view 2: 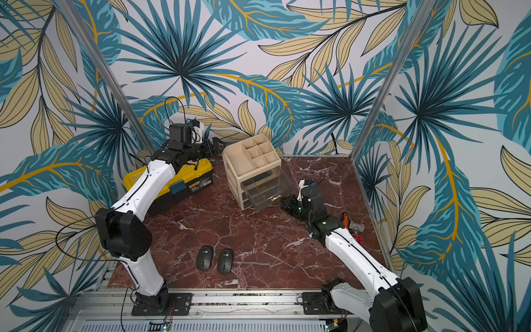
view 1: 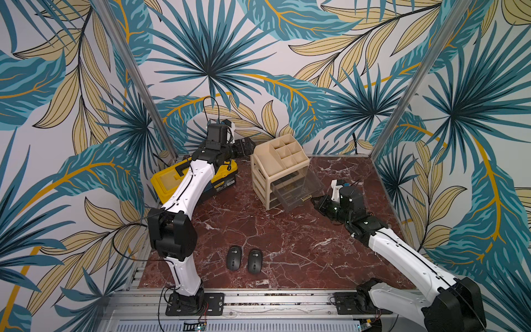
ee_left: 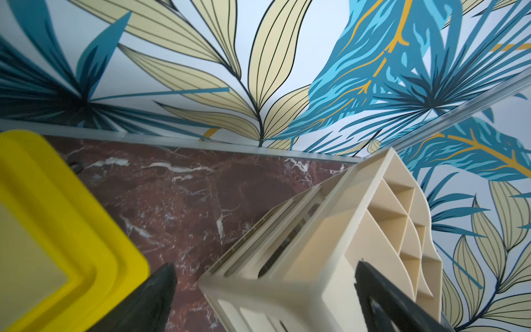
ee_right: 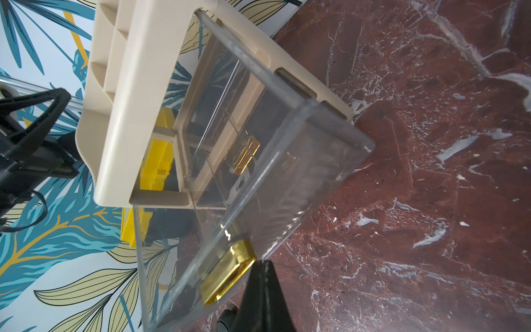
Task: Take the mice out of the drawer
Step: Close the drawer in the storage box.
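Far from the right hand (view 1: pixel 313 200), clenched by a gold drawer handle (ee_right: pixel 227 273), and the released left hand (view 1: pixel 247 146), two black oval plastic mice (view 1: pixel 234 258) look light, slick: pinch their sides.

We see two arms of one make. The left arm (view 1: pixel 198 178) and the right arm (view 1: pixel 402 253) both wear glossy white shells on their long links, and a thin black cable (view 1: pixel 181 186) runs along each shell. Bulky matte-black housings (view 1: pixel 172 232) form the joints, some bearing a small pale dot. Each arm sits on a flat black base plate (view 1: pixel 214 299) fixed with a silver screw (view 1: pixel 220 303), and a thin red wire (view 1: pixel 205 314) trails beside it. A white bracket (view 1: pixel 335 188) carries each wrist camera. The left gripper (view 1: pixel 249 145) and the right gripper (view 1: pixel 313 199) are black, with tapered, wedge-shaped fingers (ee_left: pixel 149 299).
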Motion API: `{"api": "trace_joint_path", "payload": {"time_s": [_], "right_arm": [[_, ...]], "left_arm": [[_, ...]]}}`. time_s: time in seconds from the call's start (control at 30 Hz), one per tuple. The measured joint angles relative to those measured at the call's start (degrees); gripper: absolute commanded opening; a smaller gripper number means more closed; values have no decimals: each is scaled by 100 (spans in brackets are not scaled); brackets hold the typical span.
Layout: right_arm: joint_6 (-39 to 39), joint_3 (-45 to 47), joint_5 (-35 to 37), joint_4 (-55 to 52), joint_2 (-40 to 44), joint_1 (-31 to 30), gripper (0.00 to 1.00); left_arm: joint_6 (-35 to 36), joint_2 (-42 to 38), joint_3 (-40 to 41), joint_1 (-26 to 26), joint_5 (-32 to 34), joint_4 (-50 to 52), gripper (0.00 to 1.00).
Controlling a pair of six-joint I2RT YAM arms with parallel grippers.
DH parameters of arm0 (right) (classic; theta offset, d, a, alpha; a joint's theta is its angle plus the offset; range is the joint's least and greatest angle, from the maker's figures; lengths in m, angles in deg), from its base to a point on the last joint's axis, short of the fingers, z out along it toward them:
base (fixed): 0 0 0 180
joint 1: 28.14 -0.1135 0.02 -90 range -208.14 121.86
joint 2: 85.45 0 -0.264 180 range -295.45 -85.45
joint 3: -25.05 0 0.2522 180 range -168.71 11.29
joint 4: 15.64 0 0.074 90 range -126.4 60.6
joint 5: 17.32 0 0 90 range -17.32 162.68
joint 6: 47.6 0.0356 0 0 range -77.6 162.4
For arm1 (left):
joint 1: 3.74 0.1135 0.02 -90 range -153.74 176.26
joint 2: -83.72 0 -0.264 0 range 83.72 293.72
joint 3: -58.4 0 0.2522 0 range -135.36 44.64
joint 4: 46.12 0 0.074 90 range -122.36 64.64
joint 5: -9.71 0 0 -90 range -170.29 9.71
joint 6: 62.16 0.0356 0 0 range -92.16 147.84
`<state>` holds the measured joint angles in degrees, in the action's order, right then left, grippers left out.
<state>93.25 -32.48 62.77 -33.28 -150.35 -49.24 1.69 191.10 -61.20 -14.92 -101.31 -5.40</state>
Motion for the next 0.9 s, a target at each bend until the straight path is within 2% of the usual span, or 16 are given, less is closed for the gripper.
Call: {"api": "trace_joint_path", "payload": {"time_s": [0.2,0.4,0.9], "right_arm": [[20,-87,-2,142,-352,0,0],[42,-326,-52,284,-772,0,0],[249,-1357,-221,813,-1982,-83,0]], "left_arm": [[-94,352,-96,-2,-997,-557,100],[-328,468,-96,-13,-1624,-1084,100],[-649,953,-103,-55,-2433,-1694,99]]}}
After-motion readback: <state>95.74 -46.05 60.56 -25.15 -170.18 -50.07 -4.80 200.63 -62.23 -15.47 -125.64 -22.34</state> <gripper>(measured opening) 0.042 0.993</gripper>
